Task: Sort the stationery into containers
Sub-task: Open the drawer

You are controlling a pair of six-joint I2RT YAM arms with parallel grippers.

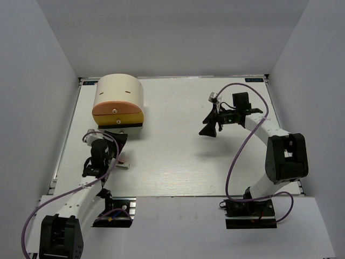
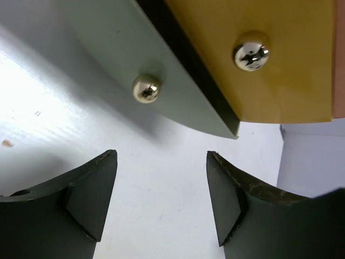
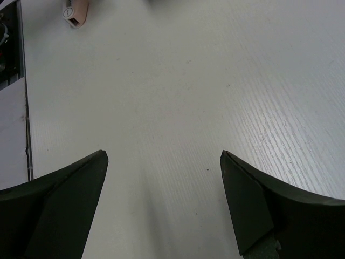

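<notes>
The cream half-cylinder box (image 1: 119,93) stands at the far left with orange and yellow drawer fronts facing me. My left gripper (image 1: 112,137) is open and empty right in front of its base. In the left wrist view its jaws (image 2: 160,156) stand apart over bare table, below the yellow drawer (image 2: 280,65) and a pale lower drawer (image 2: 135,59), each with a metal knob. A small grey-and-pink piece (image 1: 124,165) lies right of the left arm. My right gripper (image 1: 209,128) is open and empty above the table's right half (image 3: 164,156). No markers or pens are in view.
The pink piece also shows at the top left of the right wrist view (image 3: 74,13), near the table's edge strip (image 3: 11,48). Grey walls close in the table on the left, back and right. Purple cables loop from both arms.
</notes>
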